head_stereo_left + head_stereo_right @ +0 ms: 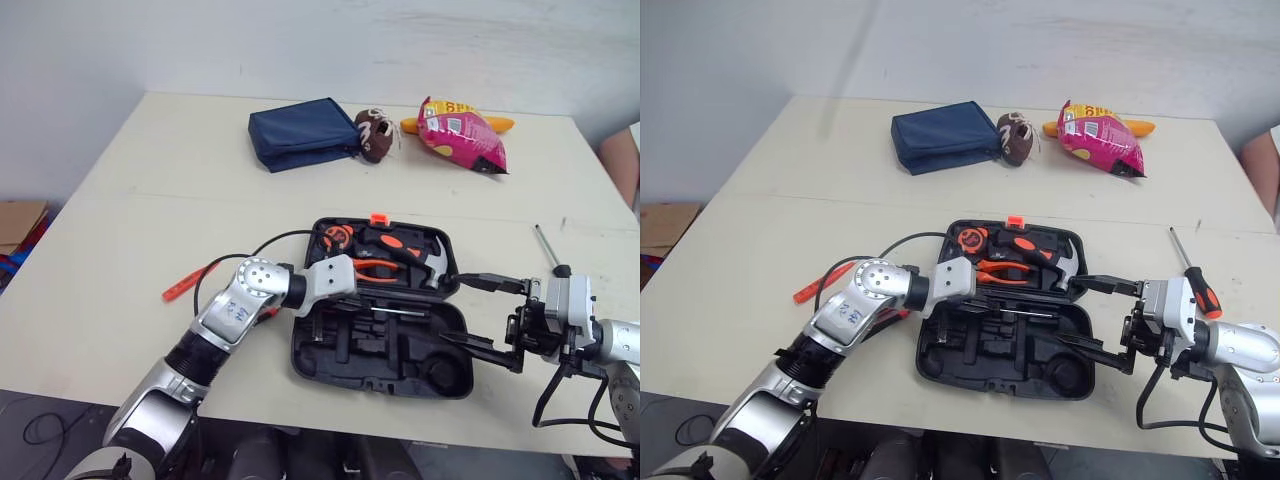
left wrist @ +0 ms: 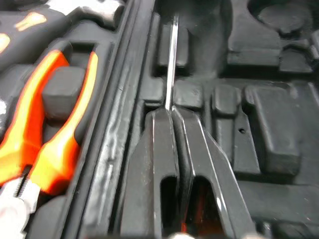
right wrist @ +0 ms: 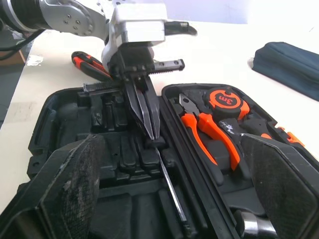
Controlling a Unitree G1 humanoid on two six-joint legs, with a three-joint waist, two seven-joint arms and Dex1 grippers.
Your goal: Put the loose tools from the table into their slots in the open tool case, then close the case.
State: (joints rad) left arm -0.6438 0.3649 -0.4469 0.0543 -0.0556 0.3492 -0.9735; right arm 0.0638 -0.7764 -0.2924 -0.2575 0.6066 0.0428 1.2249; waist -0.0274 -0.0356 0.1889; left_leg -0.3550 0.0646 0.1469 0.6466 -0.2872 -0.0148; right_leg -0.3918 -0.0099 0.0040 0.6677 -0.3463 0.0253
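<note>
The black tool case [image 1: 330, 355] lies open in the middle of the table. Its far half holds orange pliers [image 1: 378, 268], a tape measure [image 1: 336, 237] and a hammer [image 1: 432, 262]. My left gripper [image 2: 172, 112] is down over the near half, shut and empty, its tips on the handle of a screwdriver [image 3: 169, 191] that lies along a groove beside the hinge. At the case's right edge my right gripper [image 1: 488, 318] is open, one finger by each half. A red-handled tool [image 1: 186, 283] lies loose left of the case. An orange-and-black screwdriver [image 1: 1192, 272] lies to the right.
At the back of the table are a blue pouch [image 1: 300, 133], a brown toy football [image 1: 373, 134] and a pink snack bag [image 1: 462, 135]. A person's arm [image 1: 624, 165] shows at the right edge. A black cable [image 1: 250, 252] loops left of the case.
</note>
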